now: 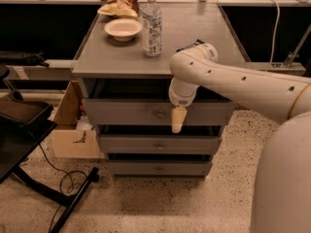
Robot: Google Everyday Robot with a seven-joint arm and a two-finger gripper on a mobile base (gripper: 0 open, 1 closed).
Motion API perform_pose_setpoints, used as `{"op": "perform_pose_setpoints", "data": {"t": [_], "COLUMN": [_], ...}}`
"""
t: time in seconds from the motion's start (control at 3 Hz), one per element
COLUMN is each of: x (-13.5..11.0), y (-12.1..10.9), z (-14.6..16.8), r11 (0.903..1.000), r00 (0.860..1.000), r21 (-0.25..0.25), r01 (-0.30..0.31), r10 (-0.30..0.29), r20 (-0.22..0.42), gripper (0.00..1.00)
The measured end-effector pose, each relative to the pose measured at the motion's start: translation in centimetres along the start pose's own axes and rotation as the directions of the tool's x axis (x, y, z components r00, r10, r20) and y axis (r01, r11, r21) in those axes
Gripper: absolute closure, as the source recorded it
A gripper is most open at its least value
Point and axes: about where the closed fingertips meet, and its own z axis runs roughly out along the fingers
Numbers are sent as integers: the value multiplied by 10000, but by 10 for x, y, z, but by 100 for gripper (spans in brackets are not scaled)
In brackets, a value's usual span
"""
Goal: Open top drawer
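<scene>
The top drawer is the uppermost of three grey drawers under the grey table top. Its small round metal knob sits at the centre of the front. The front stands about in line with the two drawers below, with a dark gap above it. My gripper hangs pointing down from the white arm, in front of the top drawer's front, just right of the knob and reaching to the drawer's lower edge. It is beside the knob, not around it.
A plastic bottle, a white bowl and a snack bag stand on the table top. A dark flat object lies behind the arm. A cardboard box and a black stand with cables are at the left.
</scene>
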Motion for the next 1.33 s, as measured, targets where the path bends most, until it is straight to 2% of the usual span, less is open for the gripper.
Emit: {"op": "perform_pose_setpoints", "data": {"t": [0.33, 0.67, 1.0, 1.33], "x": [-4, 7, 6, 4], "y": [11, 41, 40, 39], "z": [20, 32, 28, 24], "r11": [9991, 9948, 9947, 9947], "r00": [9998, 9984, 9984, 9984], "r21": [-376, -861, -866, -865], "r01": [-194, -551, -556, -556], "r10": [193, 540, 544, 544], "r20": [-37, -153, -154, -154], "gripper": [18, 42, 66, 95]}}
